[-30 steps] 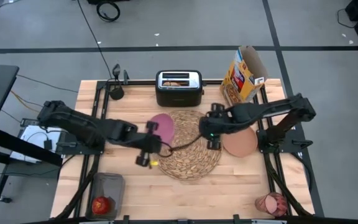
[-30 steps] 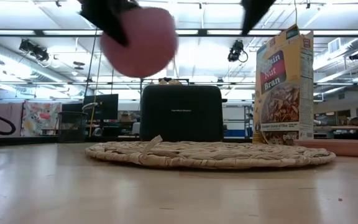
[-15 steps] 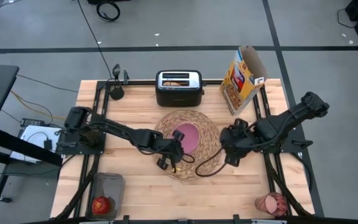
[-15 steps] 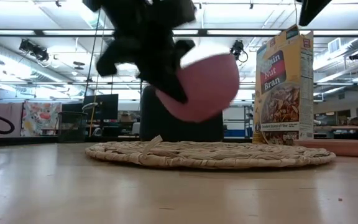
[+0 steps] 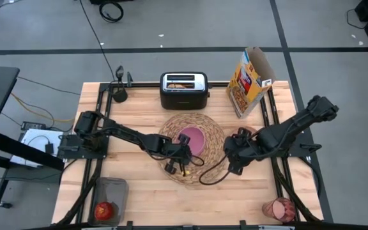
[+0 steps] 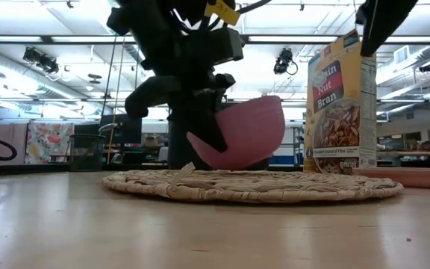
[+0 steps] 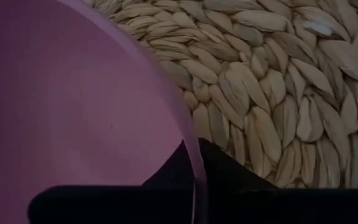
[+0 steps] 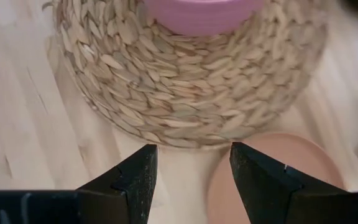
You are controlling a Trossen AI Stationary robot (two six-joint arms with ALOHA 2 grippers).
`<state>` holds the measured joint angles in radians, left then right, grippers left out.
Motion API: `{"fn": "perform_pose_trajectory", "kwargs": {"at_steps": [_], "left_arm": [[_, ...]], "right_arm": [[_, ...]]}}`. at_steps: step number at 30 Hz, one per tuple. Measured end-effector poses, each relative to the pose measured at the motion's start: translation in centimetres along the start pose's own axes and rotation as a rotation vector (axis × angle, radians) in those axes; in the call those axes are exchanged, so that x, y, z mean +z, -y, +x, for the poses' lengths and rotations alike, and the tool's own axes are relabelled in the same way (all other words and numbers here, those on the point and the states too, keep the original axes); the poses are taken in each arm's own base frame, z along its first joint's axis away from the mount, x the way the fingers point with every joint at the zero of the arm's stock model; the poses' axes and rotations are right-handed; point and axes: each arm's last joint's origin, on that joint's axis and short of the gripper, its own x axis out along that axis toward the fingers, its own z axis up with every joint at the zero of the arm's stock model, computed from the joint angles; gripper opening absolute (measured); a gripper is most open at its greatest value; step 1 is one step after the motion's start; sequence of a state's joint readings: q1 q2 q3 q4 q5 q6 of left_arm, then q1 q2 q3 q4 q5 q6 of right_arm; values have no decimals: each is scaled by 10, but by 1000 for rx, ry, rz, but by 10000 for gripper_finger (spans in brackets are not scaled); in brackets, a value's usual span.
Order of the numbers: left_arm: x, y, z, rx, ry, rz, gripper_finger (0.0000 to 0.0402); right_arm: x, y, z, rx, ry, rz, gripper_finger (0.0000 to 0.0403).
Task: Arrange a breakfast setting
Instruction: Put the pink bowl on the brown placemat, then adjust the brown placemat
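Your left gripper is clamped on the rim of the small pink bowl, over the middle of the woven straw placemat. From above the bowl reads as a plain round disc and you cannot judge its tilt. The low view settles that: the bowl is tipped, its mouth turned up and toward the left gripper, its rounded underside close above the placemat. Whether it touches the weave there you cannot tell. The left wrist view shows one dark finger outside the bowl's wall and the other inside it, with the placemat just beyond.

Your right gripper hangs over the right edge of the placemat with its fingers spread and nothing between them. Only its wrist view shows this clearly: the two fingertips stand apart above bare table, with the salmon-brown plate just beside the placemat and the bowl farther on. From above, the right arm hides most of that plate.

The red apple sits near left in a dark tray, and the translucent pink tumbler lies near right. The black toaster and yellow cereal box stand at the far edge.
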<state>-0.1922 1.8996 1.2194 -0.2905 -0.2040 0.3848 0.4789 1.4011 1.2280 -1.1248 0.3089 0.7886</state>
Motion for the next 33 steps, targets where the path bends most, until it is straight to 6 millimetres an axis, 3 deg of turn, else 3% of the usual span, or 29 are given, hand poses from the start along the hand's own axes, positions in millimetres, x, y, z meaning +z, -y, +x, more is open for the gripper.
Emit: {"fn": "perform_pose_trajectory", "kwargs": {"at_steps": [8,16,20,26,33], "left_arm": [[-2,1,6,2,-11,-82,54],[0,2,0,75,-27,-105,105],[8,2,-19,158,-5,-125,126],[16,3,-55,190,61,-214,144],[10,-1,-108,176,92,-604,146]], "right_arm": [[6,-17,36,25,-10,-14,217],[3,-31,66,-24,-85,-140,238],[-2,-35,78,-40,-116,-203,240],[-23,-23,100,-50,-141,-199,238],[-32,-15,124,15,-137,-240,237]]}}
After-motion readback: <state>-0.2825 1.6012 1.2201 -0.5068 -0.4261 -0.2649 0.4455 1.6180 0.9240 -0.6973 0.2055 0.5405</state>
